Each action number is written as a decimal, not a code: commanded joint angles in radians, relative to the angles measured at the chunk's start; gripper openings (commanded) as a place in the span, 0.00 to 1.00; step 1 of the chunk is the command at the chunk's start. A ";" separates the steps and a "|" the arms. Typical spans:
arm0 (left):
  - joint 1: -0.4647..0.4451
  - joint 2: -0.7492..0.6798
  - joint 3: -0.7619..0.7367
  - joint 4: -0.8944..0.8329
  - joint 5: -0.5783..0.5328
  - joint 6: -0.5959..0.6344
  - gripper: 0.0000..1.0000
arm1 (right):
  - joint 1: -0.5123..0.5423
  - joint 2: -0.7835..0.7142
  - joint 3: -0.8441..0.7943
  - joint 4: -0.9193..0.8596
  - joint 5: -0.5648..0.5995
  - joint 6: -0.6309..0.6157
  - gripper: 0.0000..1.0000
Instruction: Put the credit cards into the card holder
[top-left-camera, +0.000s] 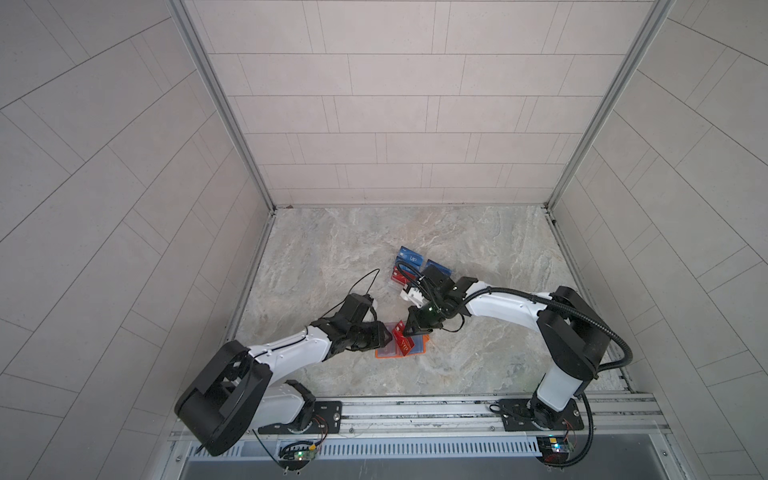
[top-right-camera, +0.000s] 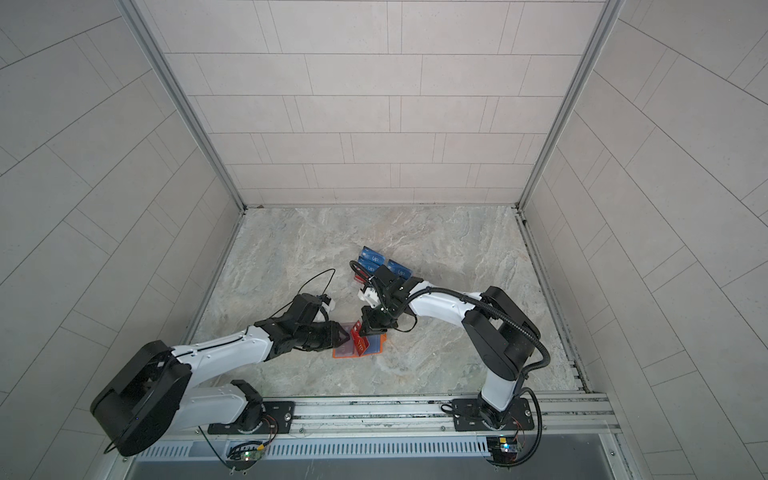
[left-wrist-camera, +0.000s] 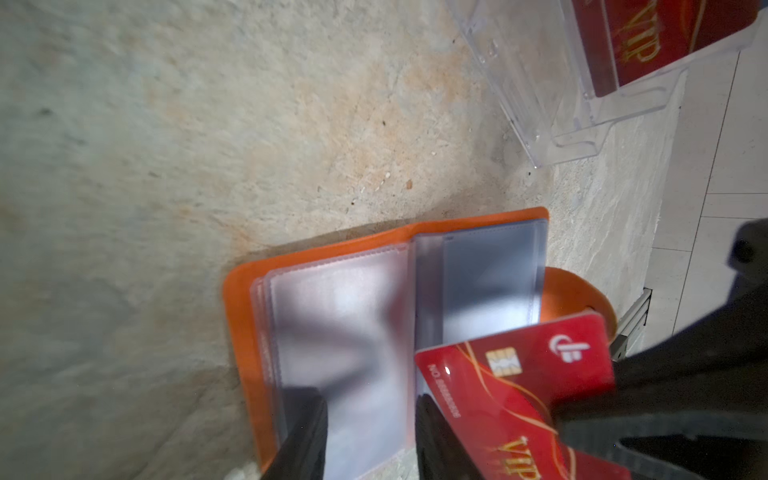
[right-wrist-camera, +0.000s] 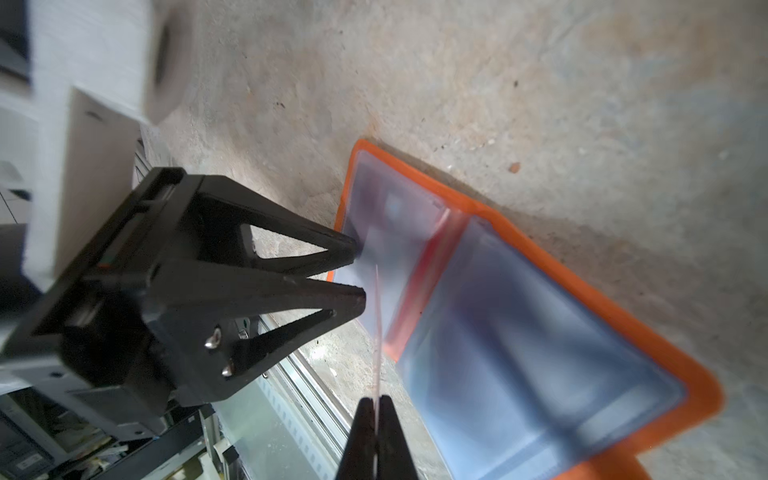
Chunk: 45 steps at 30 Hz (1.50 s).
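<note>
Two robot arms meet low over a marble tabletop (top-left-camera: 332, 257) in both top views. The card holder (top-left-camera: 382, 354), an orange wallet, lies open and flat near the front middle of the table. My left gripper (top-left-camera: 388, 337) points in from the left, its tips over the holder's left half. My right gripper (top-right-camera: 365, 331) angles down from behind and is clamped on a red VIP card (top-left-camera: 405, 343), which is tilted over the holder's spine. Further back, well apart from the holder, a clear acrylic rack (top-left-camera: 409, 272) carries the other credit cards (top-left-camera: 411, 257), blue in the rear tiers and red in front.

From the left wrist camera, the left gripper's two black fingers (left-wrist-camera: 305, 432) stand apart, released. One lies over the clear plastic sleeves (left-wrist-camera: 345, 316) of one page and the other sits near the spine. The sleeve shows flat between them. The red card hangs slanted over the other page, chip and gold lettering facing the camera, its far end under the right gripper's dark body. An orange snap tab (left-wrist-camera: 582, 291) sticks out past the holder's edge. The rack fills one corner with a red card inside it.

From the right wrist camera, the right gripper's fingers are clenched on the card, which appears edge-on as a thin pale line aimed at the fold between the pages. The left gripper's triangular fingertips sit at the holder's near edge, parted. Blur hides whether they touch the sleeve.
</note>
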 joint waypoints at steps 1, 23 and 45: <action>-0.011 0.007 -0.023 -0.044 -0.032 0.001 0.38 | 0.000 -0.032 -0.032 0.068 0.000 0.083 0.00; -0.019 0.018 -0.024 -0.056 -0.032 0.004 0.35 | 0.000 -0.059 -0.111 0.127 0.026 0.125 0.00; -0.018 0.012 -0.027 -0.059 -0.023 0.006 0.35 | 0.002 -0.008 -0.111 0.153 0.034 0.151 0.00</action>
